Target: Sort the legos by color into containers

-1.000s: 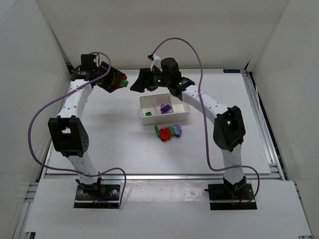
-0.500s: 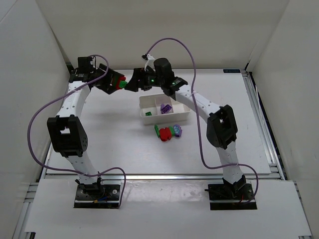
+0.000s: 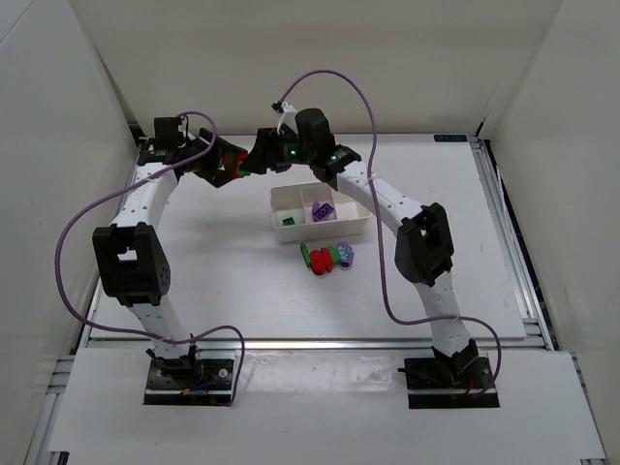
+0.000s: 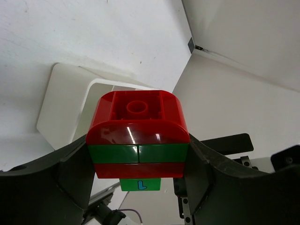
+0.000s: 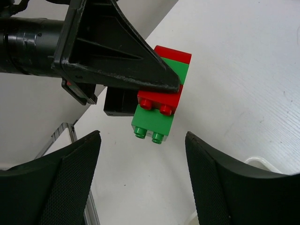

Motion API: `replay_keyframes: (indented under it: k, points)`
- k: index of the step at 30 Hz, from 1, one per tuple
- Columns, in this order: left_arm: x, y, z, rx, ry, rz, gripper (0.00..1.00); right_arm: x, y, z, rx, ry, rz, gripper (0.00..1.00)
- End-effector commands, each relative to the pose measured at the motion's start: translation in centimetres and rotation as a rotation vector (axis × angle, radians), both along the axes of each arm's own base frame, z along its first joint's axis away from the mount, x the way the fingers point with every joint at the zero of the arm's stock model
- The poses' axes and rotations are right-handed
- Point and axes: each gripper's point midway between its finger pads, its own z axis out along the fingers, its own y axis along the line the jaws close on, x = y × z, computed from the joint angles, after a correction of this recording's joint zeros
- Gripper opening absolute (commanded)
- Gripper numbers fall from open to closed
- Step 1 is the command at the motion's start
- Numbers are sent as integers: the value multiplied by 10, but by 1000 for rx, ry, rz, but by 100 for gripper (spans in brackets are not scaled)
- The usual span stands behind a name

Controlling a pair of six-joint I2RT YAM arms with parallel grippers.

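My left gripper (image 3: pixel 225 161) (image 4: pixel 138 161) is shut on a stack of red and green legos (image 3: pixel 235 161) (image 4: pixel 138 136), raised above the table's far left. In the right wrist view the stack (image 5: pixel 160 110) sticks out past the left fingers (image 5: pixel 110 51), green end first. My right gripper (image 3: pixel 260 155) (image 5: pixel 142 146) faces it, open, with its fingertips just short of the green brick. The white tray of containers (image 3: pixel 360 228) holds a green brick (image 3: pixel 288 221) in the left compartment and a purple brick (image 3: pixel 323 209) in the middle one. Loose legos (image 3: pixel 327 258) lie in front of the tray.
The loose group has a red piece (image 3: pixel 321 263), green pieces and a purple piece (image 3: pixel 347 255). White walls close in the table at the back and both sides. Purple cables loop over both arms. A tray corner (image 5: pixel 258 162) shows below my right gripper.
My right gripper has moved slightly left, closer to the stack in my left gripper, and its fingers have narrowed a little. The left gripper has shifted slightly toward it.
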Motion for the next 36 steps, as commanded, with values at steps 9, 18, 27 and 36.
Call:
replay_keyframes:
  k: [9, 18, 27, 36]
  points:
    - [-6, -10, 38, -30, -168, -98, 10, -2, 2, 10, 32, 3, 37, 69]
    - [-6, -11, 38, -5, -205, -132, 10, 1, 3, -4, 6, 26, 30, 61]
    - [-13, -25, 32, -3, -204, -169, 10, 8, 9, 1, 9, 5, 12, 61]
    - [-12, -24, 26, 4, -190, -164, 10, 10, 7, -4, -10, 2, -4, 26]
